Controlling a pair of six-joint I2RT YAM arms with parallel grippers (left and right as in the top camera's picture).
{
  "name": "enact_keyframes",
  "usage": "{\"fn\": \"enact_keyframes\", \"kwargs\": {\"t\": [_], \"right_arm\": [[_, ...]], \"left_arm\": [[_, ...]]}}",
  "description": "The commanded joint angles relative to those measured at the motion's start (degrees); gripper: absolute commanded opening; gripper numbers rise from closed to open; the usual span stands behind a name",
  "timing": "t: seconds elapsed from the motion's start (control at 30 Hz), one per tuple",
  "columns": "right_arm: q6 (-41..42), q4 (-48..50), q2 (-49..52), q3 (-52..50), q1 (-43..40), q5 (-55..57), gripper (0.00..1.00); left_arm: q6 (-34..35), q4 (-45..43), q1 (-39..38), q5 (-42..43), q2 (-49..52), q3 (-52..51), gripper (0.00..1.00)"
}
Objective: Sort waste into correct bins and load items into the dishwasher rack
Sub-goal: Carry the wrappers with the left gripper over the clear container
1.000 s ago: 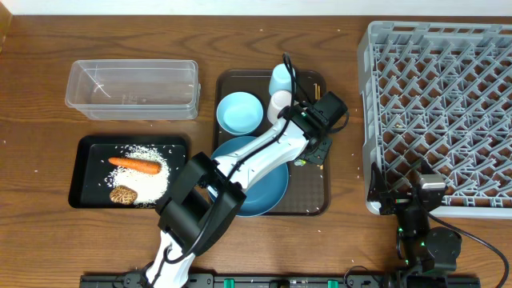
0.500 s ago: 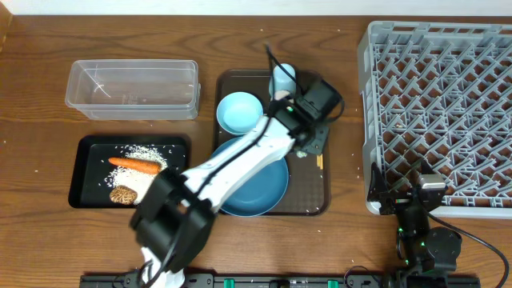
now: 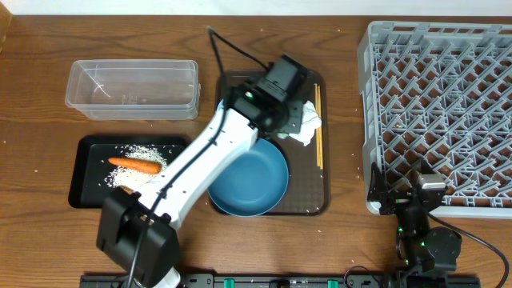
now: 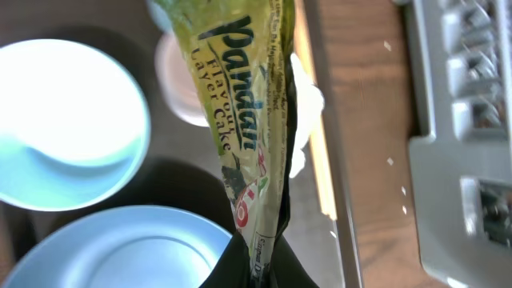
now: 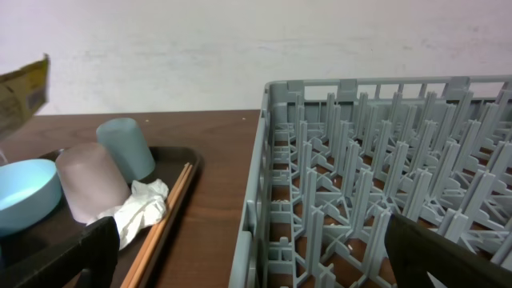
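Firmly, left end effector [image 4: 258, 268] pinches green-yellow wrapper [image 4: 244, 112].

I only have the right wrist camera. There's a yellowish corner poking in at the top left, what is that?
Observer: That's a green-yellow wrapper. The left fingers are shut on its lower end, and it hangs above the brown tray.
Operator: Okay, what's in the black tray? I can't see it.
Observer: The black tray holds an orange carrot lying among scattered rice grains.
Operator: And the clear tub?
Observer: The clear tub sits just behind the black tray, and I see no waste in it.
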State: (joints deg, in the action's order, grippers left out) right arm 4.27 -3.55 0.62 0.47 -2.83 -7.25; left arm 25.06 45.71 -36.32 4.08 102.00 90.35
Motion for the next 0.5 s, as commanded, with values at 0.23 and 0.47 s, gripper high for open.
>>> {"fn": "enact_keyframes", "kwargs": {"t": [0.23, 0.47], "right_arm": [[-0.09, -0.09, -0.31, -0.15, -1.05, 0.13, 0.99], [-0.09, -0.09, -0.31, -0.15, -1.05, 0.13, 0.99]], "left_arm": [[21.11, 0.31, 18.51, -0.72, -1.38, -0.22, 0.06], [39.91, 0.02, 32.79, -0.72, -1.11, -0.24, 0.06]]}}
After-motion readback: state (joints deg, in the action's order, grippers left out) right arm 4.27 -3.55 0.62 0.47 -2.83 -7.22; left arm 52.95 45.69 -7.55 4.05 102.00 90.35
